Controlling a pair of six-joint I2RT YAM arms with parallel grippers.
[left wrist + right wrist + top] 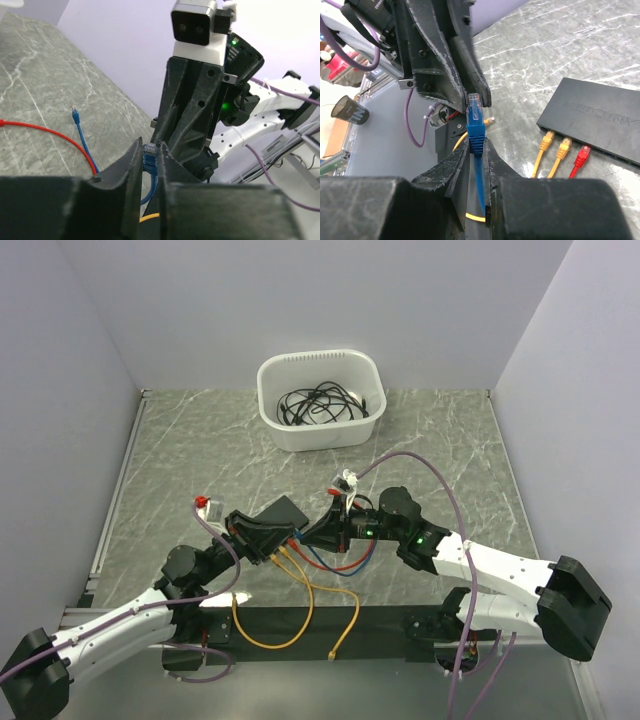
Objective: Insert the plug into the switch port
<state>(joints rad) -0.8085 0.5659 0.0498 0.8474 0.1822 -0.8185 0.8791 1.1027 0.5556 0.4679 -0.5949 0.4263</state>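
Note:
The blue plug (474, 121) lies level between the two grippers where they meet. My right gripper (477, 147) is shut on its ribbed boot, and the blue cable runs down between the fingers. My left gripper (149, 147) is shut on the same plug (150, 157) at its clear tip. In the top view both grippers, left (268, 540) and right (312, 535), sit just in front of the black switch (282, 510). Its port row (570, 137) holds two yellow plugs (547, 141) and a red plug (582, 152). The blue plug is apart from the switch (600, 117).
A white tub (322, 398) with black cables stands at the back. Yellow cable (300, 620) loops over the table's near edge. A red cable (45, 131) and a loose blue plug (76, 116) lie on the marble top. Walls close in on both sides.

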